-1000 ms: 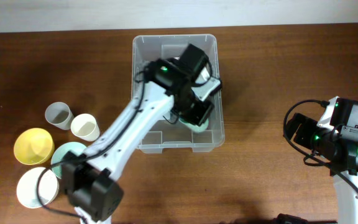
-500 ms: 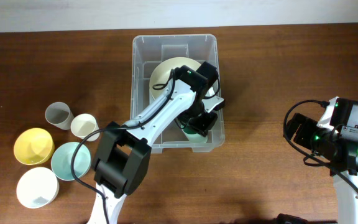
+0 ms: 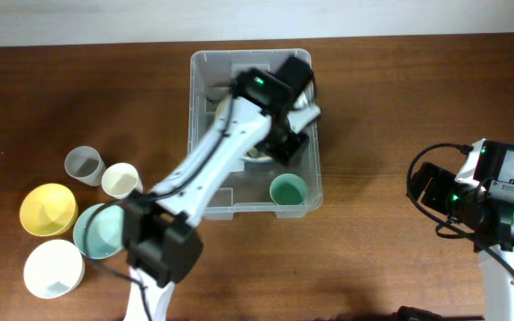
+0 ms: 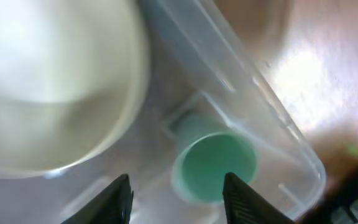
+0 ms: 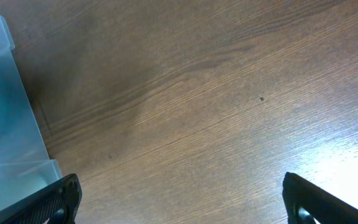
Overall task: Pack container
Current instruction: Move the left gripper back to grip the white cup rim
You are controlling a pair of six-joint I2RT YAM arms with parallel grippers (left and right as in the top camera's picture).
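While you look down from above, the wooden table (image 3: 400, 107) fills the view, and the container (image 3: 250, 55) sits on it at the far middle, long sides running away from you. The left arm (image 3: 199, 169) rises from the near edge and reaches slantwise over the container's near-left wall, its wrist hanging above the bin. The right arm (image 3: 493, 209) stands well apart at the right edge, over bare wood.

In the left wrist view, the left gripper (image 4: 178, 199) has its jaws apart with nothing between them. Past the gap you see the container floor. A cream bowl (image 4: 48, 81) lies in the far part of the container, mostly hidden under the wrist from overhead. A green cup (image 3: 287, 190) stands mouth up in the near-right corner, just beside the wall.

The right gripper (image 5: 182, 205) is spread wide, holding nothing, with a corner of the container at the left of its view.

Left of the container, well apart from it, you have 3 bowls: a yellow bowl (image 3: 48, 209), a teal bowl (image 3: 96, 234) partly under the left arm, and a white bowl (image 3: 53, 267) nearest you. Beyond them stand 2 cups, a grey cup (image 3: 85, 165) and a cream cup (image 3: 121, 180), side by side.
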